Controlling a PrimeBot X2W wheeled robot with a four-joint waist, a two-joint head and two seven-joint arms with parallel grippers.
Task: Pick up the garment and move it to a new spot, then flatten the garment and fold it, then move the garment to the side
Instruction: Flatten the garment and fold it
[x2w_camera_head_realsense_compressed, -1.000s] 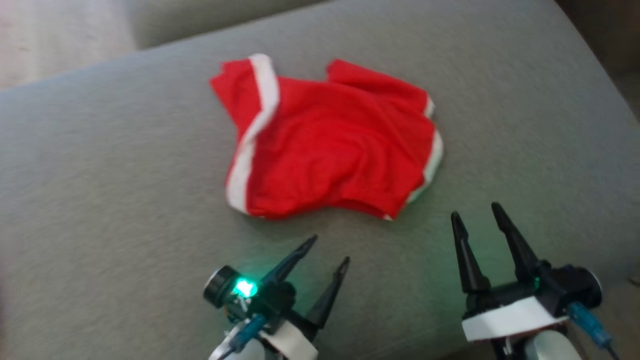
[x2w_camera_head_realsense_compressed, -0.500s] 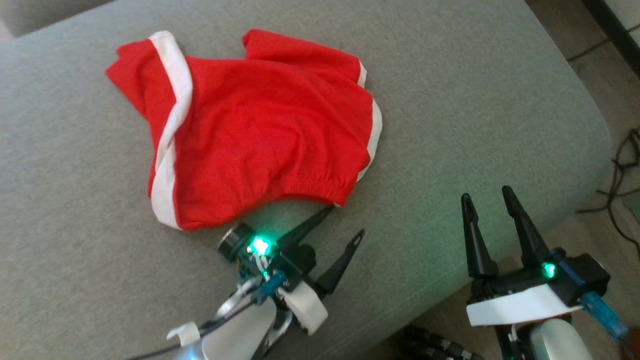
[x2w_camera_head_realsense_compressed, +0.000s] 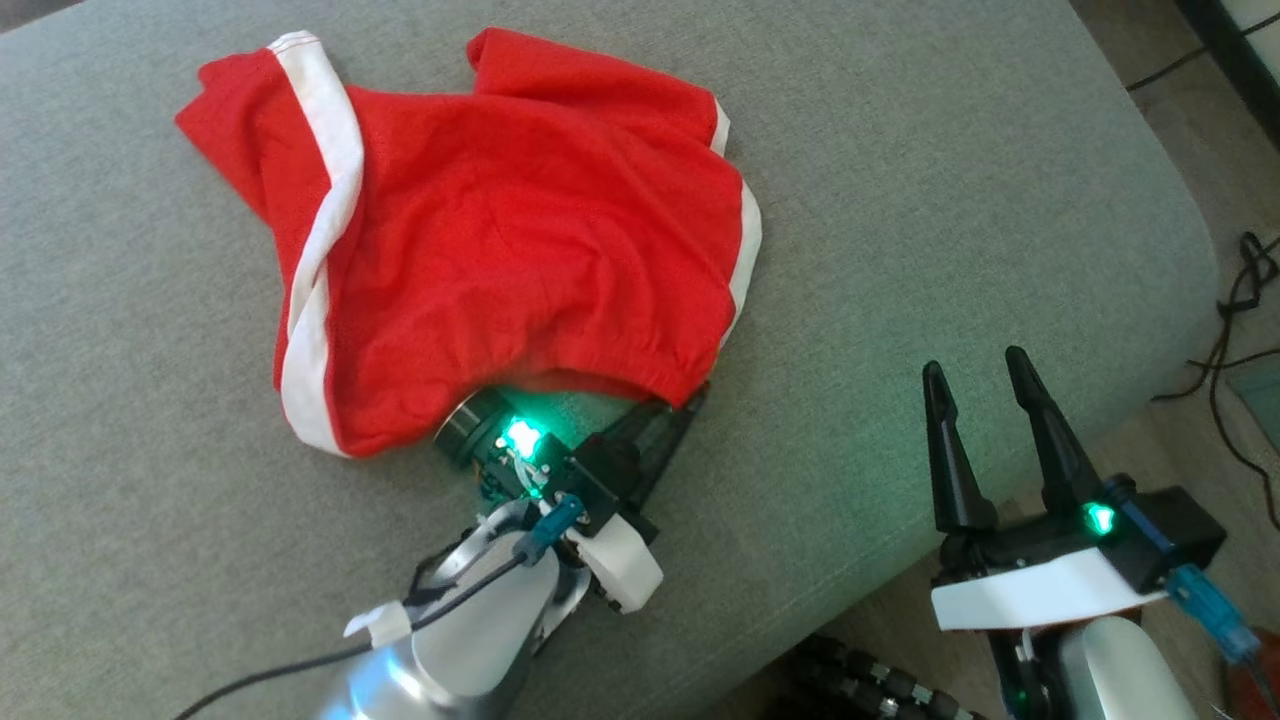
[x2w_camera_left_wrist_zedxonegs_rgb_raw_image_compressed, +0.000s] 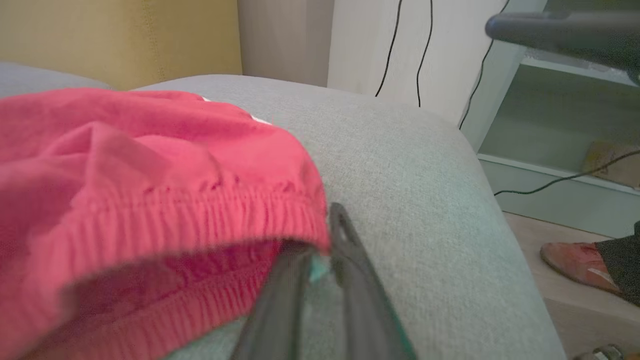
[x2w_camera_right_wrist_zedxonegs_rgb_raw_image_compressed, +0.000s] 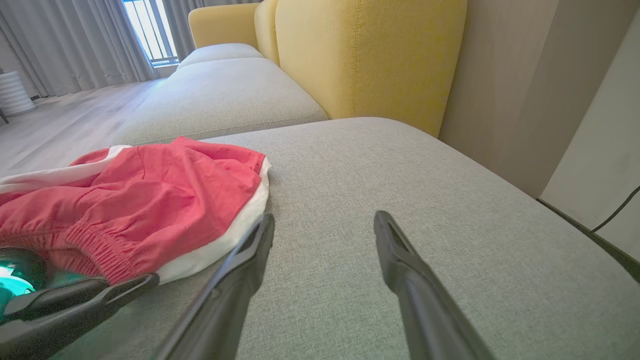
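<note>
Down at the bottom right of the head view, the right gripper (x2w_camera_head_realsense_compressed: 975, 360) just hangs there with its fingers spread wide and nothing between them, over the near edge of the grey cushion (x2w_camera_head_realsense_compressed: 950, 200) and well apart from the cloth. A bit further in, around the lower middle, the left gripper (x2w_camera_head_realsense_compressed: 685, 400) has its fingers close together right at the elastic waistband (x2w_camera_head_realsense_compressed: 620, 365) of the red garment (x2w_camera_head_realsense_compressed: 520, 230). From its own wrist view one finger slips under the hem and the other sits just beside it, so honestly I can't tell if it's actually pinching fabric or only nosing at the edge. Past that, the garment (red shorts with white trim, by the look of it) sprawls over the upper left and middle of the frame. It's lying rumpled on the cushion, with one side flipped so the white stripe twists. Nothing looks lifted. Progress-wise I'd call this the very start: the first pick-up is only being set up, and the move, the flattening, the fold and the shift aside are all left to do.
</note>
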